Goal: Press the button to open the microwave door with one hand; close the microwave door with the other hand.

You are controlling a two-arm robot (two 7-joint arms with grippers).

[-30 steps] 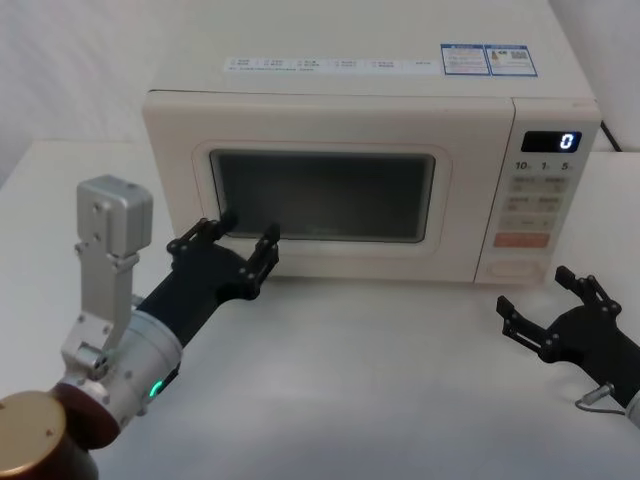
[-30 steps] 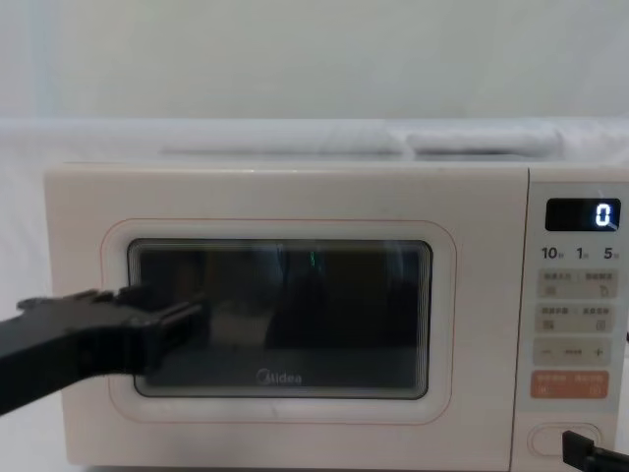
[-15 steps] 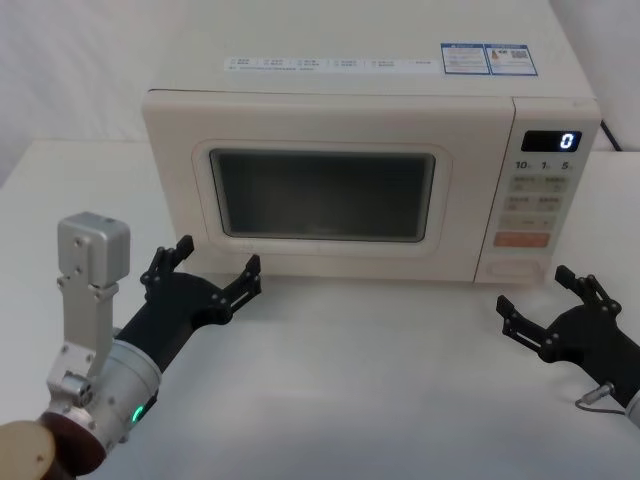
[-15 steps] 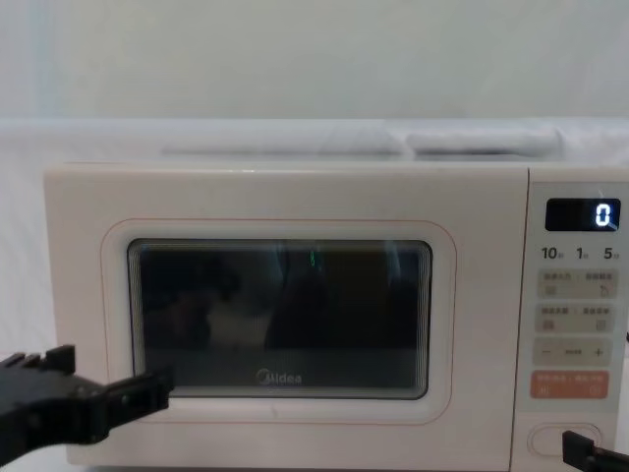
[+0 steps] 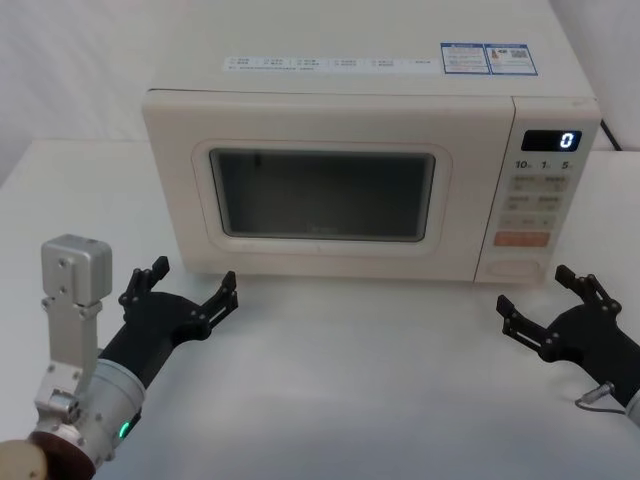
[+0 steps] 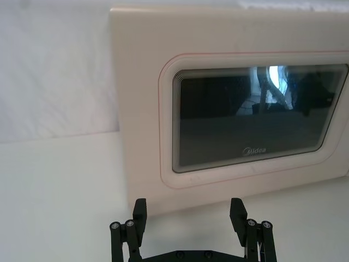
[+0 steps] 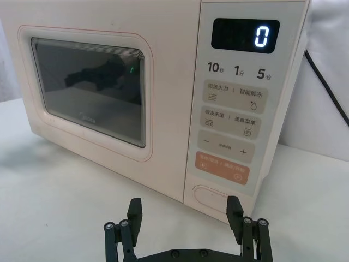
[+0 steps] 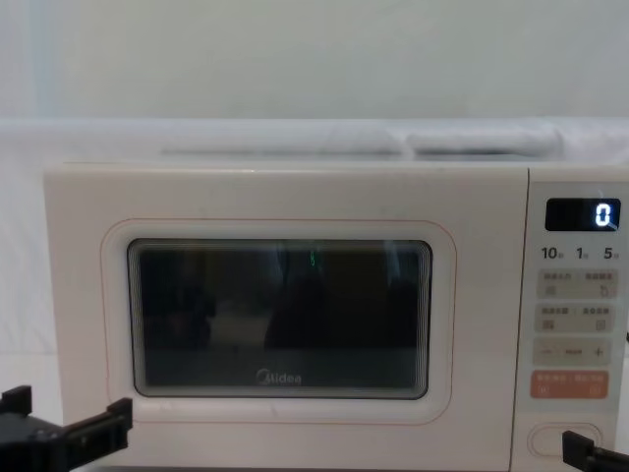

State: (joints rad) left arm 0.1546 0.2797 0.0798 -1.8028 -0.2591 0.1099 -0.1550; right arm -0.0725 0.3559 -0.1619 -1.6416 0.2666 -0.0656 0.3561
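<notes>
The microwave door sits flush with the cream body, its dark window and "Midea" logo facing me. The button is the pill-shaped key at the foot of the control panel. My left gripper is open, low over the table in front of the door's left lower corner and apart from it. My right gripper is open near the table, just in front of and below the button, not touching it.
The microwave's display reads 0, with an orange key above the button. A black cable runs down behind the microwave's right side. White table stretches between the two arms.
My left gripper has drawn back from the door's window, down and toward me, staying open. The right gripper has held still and the door has stayed shut.
</notes>
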